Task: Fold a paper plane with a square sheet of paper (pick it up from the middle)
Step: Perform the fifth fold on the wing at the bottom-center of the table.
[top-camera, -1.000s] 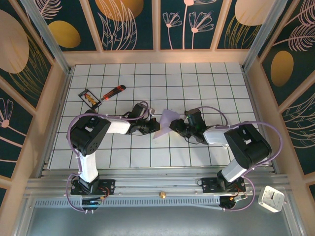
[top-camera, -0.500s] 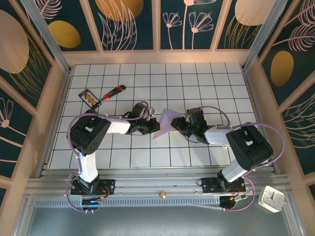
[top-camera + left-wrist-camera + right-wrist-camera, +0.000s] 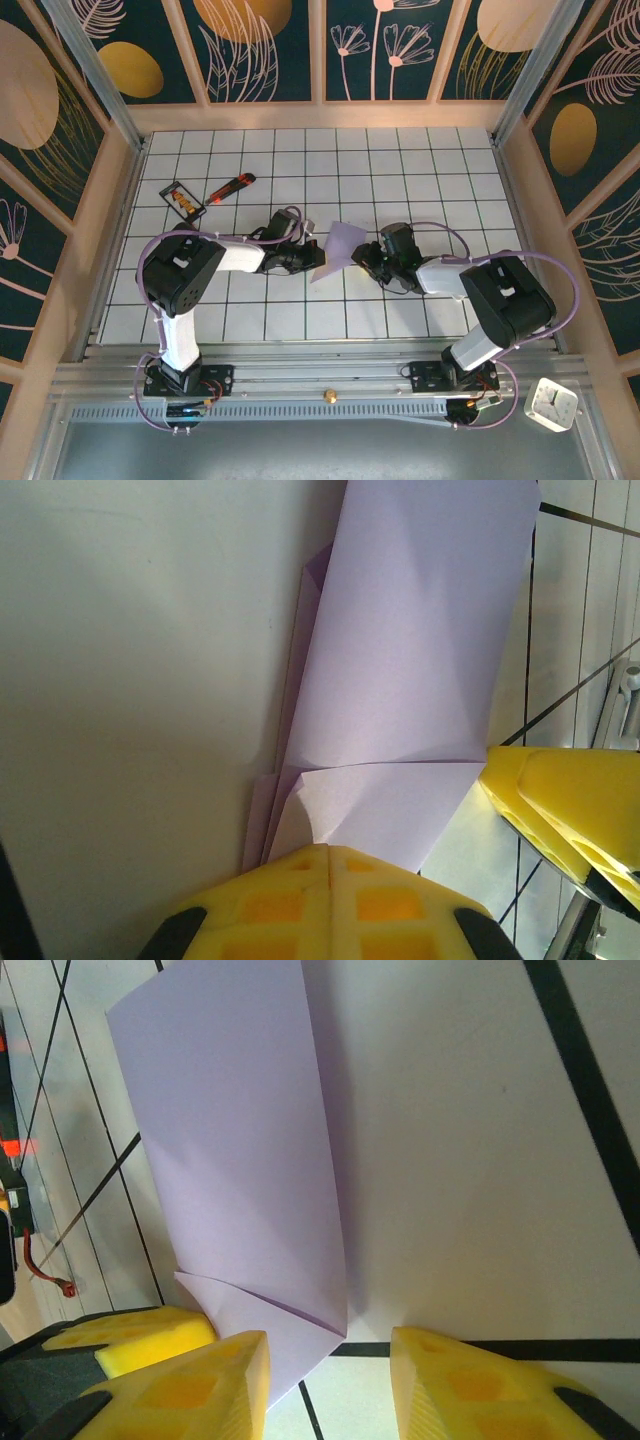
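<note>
From above, the folded lilac paper (image 3: 338,247) is lying on the white gridded worktop (image 3: 420,170) between the two arms. The left jaws are reaching its left edge and the right jaws its right edge. That view is also taking in a red-orange knife (image 3: 231,187) and a black-framed card (image 3: 182,200), both lying at the far left, well apart from the paper. It is too distant, though, to tell how either set of jaws is standing.

The wrist views are settling that. The left wrist view is showing the left jaws pressed together, their yellow pads (image 3: 290,905) pinching the near end of the paper (image 3: 410,680). There, several layers are fanning out along one edge and a flap is crossing the sheet. A yellow pad of the right jaws is sitting just beside the paper's other edge.

The right wrist view is showing the right jaws spread, their pads (image 3: 480,1385) low over the worktop. The paper's folded corner is poking into the gap between them, meeting the pad on that view's left and staying apart from the other.
</note>
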